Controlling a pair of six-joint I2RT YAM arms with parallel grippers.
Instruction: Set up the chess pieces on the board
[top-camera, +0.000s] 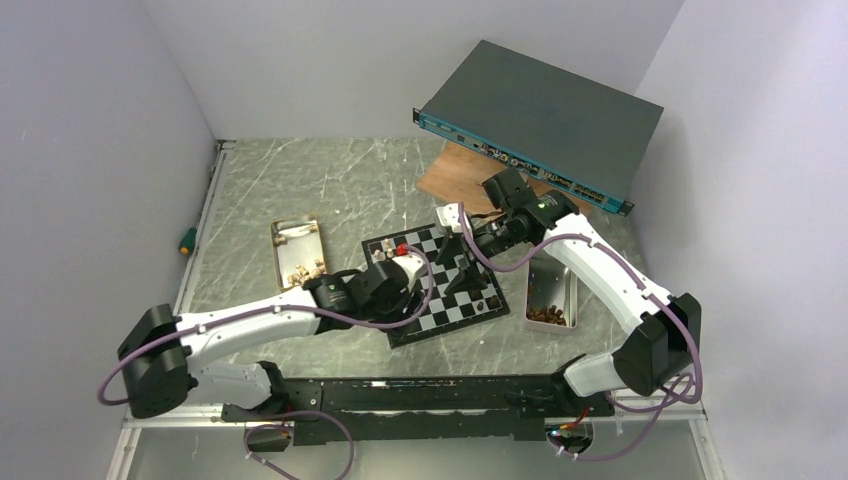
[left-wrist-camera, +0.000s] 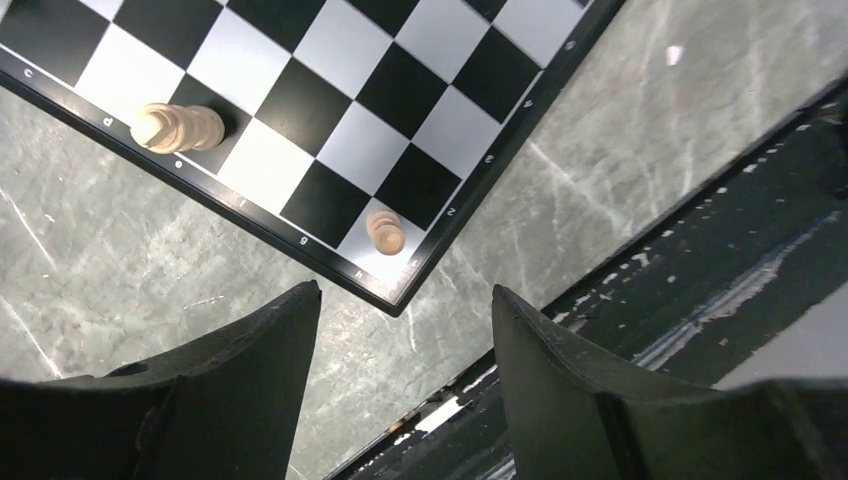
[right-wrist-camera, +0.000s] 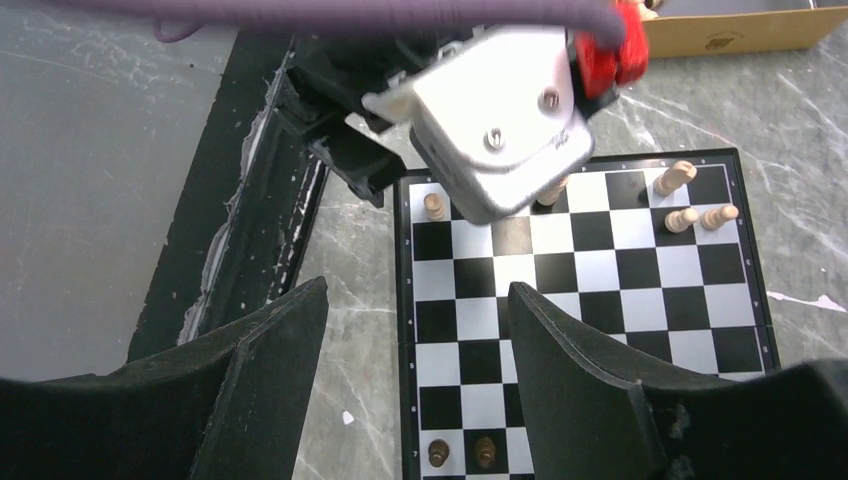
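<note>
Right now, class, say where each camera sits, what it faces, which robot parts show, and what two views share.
Top external: above and behind, looking down on the board; left arm, right arm show.
Left wrist: on the left arm, facing a board corner; left gripper shows.
Right wrist: on the right arm, facing the board; right gripper and left arm show.
Shared: both wrists see light pieces.

Pale, plain walls (top-camera: 100, 120) close in a grey marbled bench (top-camera: 300, 180). Behind the right fingers (right-wrist-camera: 260, 390), a dark flat box (top-camera: 540, 110) leans over a brown plank (top-camera: 450, 175). Ahead of them runs a black rail (right-wrist-camera: 240, 220).
</note>
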